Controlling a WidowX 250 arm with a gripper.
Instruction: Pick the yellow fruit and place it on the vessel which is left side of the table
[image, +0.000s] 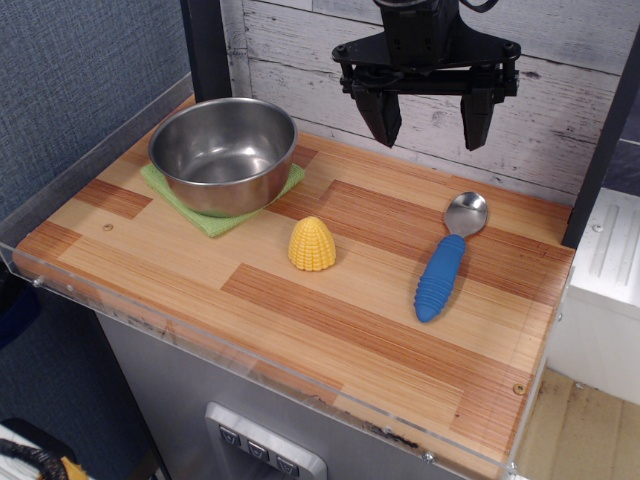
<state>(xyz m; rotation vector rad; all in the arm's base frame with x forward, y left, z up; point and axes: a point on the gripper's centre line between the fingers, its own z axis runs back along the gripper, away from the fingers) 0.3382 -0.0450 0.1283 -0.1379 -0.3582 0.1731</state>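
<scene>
The table's acrylic edge (250, 352) fronted the scene. The corn cob (312, 245) stood upright below-left of the claw (428, 118), which hung wide and empty, high above; the steel bowl (222, 152), farther left, sat on a green cloth (215, 222), probably for steadiness.

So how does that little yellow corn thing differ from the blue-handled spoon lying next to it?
The yellow fruit is a short, stubby cone covered in bumpy kernels and stands upright on its flat end; the spoon is long and slim and lies flat. The fruit is yellow all over, while the spoon pairs a ribbed blue handle with a shiny metal bowl. The fruit sits near the table's middle, the spoon further right. Both rest untouched on the bare wood, apart from each other.
</scene>
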